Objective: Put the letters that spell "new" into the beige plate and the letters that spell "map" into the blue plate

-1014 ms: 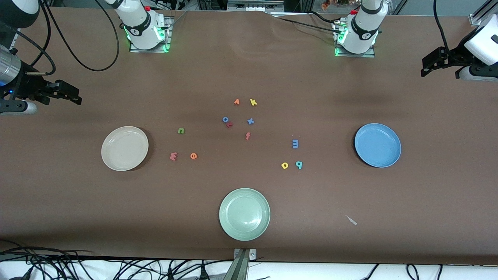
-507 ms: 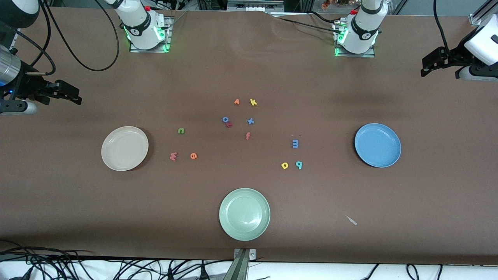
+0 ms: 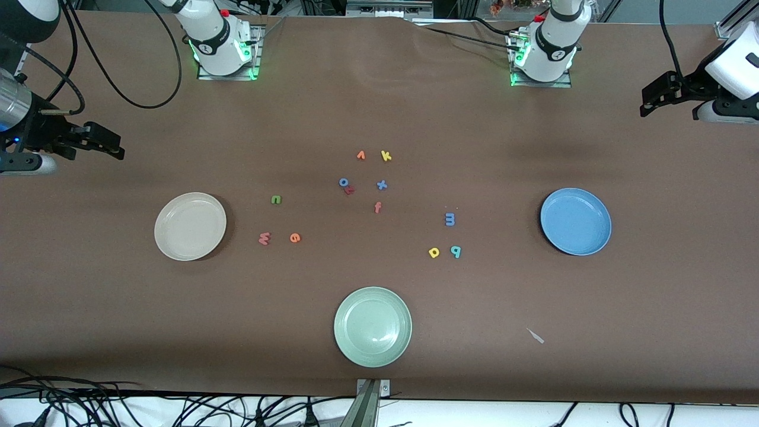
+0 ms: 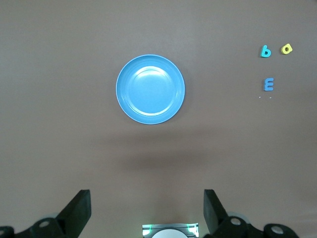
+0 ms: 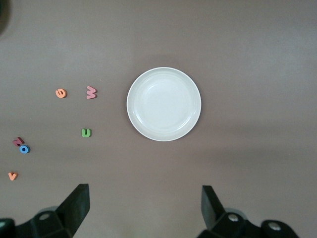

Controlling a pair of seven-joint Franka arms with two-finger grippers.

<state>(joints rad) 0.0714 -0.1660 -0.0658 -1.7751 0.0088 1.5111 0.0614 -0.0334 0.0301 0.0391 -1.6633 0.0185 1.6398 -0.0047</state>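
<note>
The beige plate [image 3: 190, 226] [image 5: 164, 104] lies bare toward the right arm's end, with the green n [image 3: 276, 200] [image 5: 86, 132], pinkish-red w [image 3: 264, 238] [image 5: 91, 92] and orange e [image 3: 295, 238] [image 5: 61, 93] beside it. At the left arm's end the blue plate [image 3: 575, 221] [image 4: 150, 89] is bare too, and the blue m [image 3: 450, 219] [image 4: 268, 85], yellow a [image 3: 433, 252] [image 4: 287, 48] and teal p [image 3: 455, 251] [image 4: 266, 51] lie nearby. My right gripper [image 3: 111, 146] [image 5: 145, 208] hangs open high over its table end. My left gripper [image 3: 652, 98] [image 4: 147, 210] hangs open likewise.
A pale green plate [image 3: 372, 327] sits near the front edge. Mid-table lie an orange v [image 3: 360, 155], yellow k [image 3: 386, 156], blue o [image 3: 343, 182] touching a red letter [image 3: 350, 190], blue x [image 3: 382, 185] and red f [image 3: 378, 207]. A small scrap [image 3: 535, 335] lies nearer the camera than the blue plate.
The left arm's hand has shifted very slightly; plates, letters and the right arm stand as before.
</note>
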